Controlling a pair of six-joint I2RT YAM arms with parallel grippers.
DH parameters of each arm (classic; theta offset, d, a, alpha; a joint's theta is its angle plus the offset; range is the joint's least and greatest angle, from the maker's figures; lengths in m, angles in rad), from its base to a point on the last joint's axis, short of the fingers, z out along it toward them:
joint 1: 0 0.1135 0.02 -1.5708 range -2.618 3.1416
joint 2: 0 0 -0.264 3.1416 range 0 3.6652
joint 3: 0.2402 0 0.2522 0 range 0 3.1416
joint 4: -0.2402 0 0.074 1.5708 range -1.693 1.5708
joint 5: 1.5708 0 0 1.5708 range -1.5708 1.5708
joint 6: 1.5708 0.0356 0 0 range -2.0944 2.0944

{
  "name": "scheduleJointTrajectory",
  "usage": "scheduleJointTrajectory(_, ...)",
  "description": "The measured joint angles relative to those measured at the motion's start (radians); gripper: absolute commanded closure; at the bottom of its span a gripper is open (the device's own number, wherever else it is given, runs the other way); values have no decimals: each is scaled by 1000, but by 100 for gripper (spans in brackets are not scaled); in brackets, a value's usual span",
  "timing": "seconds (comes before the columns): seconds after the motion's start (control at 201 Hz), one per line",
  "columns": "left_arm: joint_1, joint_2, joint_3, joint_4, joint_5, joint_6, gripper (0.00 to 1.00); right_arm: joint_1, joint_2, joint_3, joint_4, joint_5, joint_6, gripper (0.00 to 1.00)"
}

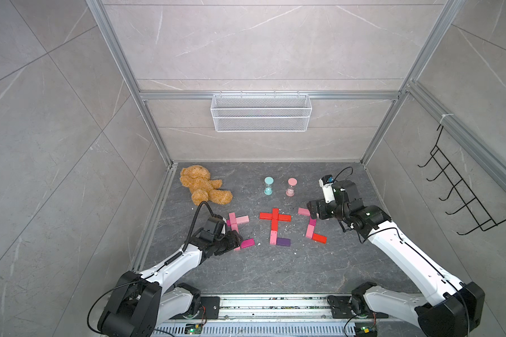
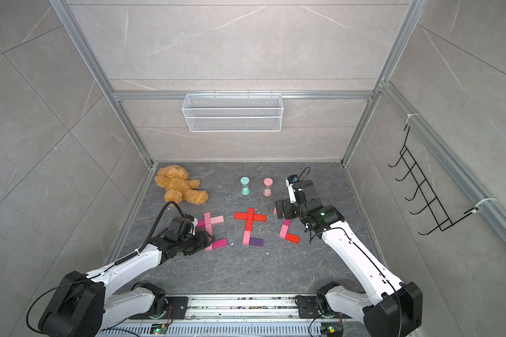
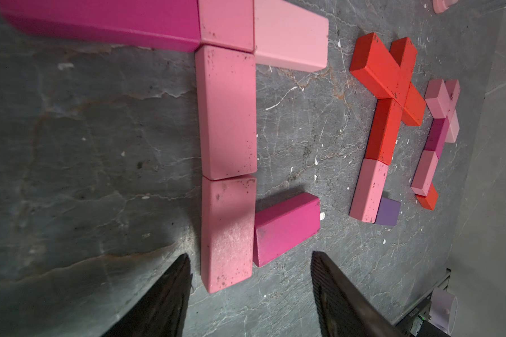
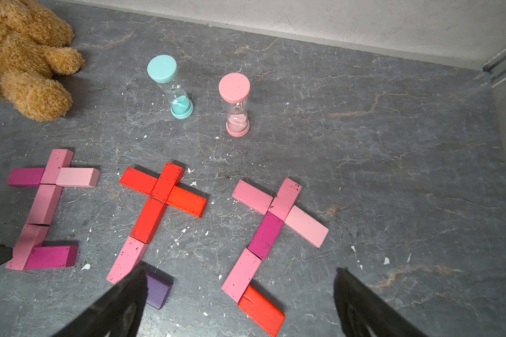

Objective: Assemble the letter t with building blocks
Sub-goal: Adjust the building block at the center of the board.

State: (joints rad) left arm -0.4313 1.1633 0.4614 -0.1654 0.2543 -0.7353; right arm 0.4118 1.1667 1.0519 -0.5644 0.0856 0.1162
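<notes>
Three t shapes of building blocks lie flat on the dark floor. The left t (image 1: 236, 220) is pink and magenta, the middle t (image 1: 275, 218) is red with a pink and purple foot, and the right t (image 4: 275, 216) is pink, magenta and red. My left gripper (image 3: 250, 256) is open and low at the foot of the left t. The end of its lowest pink block (image 3: 227, 233) lies between the fingertips without touching them, with the magenta foot block (image 3: 287, 227) beside it. My right gripper (image 4: 240, 280) hangs open and empty over the right t.
A brown teddy bear (image 1: 202, 185) lies at the back left. A teal hourglass (image 1: 268, 186) and a pink hourglass (image 1: 291, 186) stand behind the middle t. A white wire basket (image 1: 260, 112) hangs on the back wall and a black hook rack (image 1: 462, 189) on the right wall.
</notes>
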Motion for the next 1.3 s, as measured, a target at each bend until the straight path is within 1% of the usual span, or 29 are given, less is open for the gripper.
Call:
scheduleJointTrajectory(0.179, 0, 14, 0, 0, 27, 8, 33, 0, 0, 0, 0, 0, 0, 0)
scheduleJointTrajectory(0.463, 0, 76, 3, 7, 63, 29, 35, 0, 0, 0, 0, 0, 0, 0)
scheduleJointTrajectory(1.299, 1, 98, 12, 15, 87, 56, 35, 0, 0, 0, 1, 0, 0, 0)
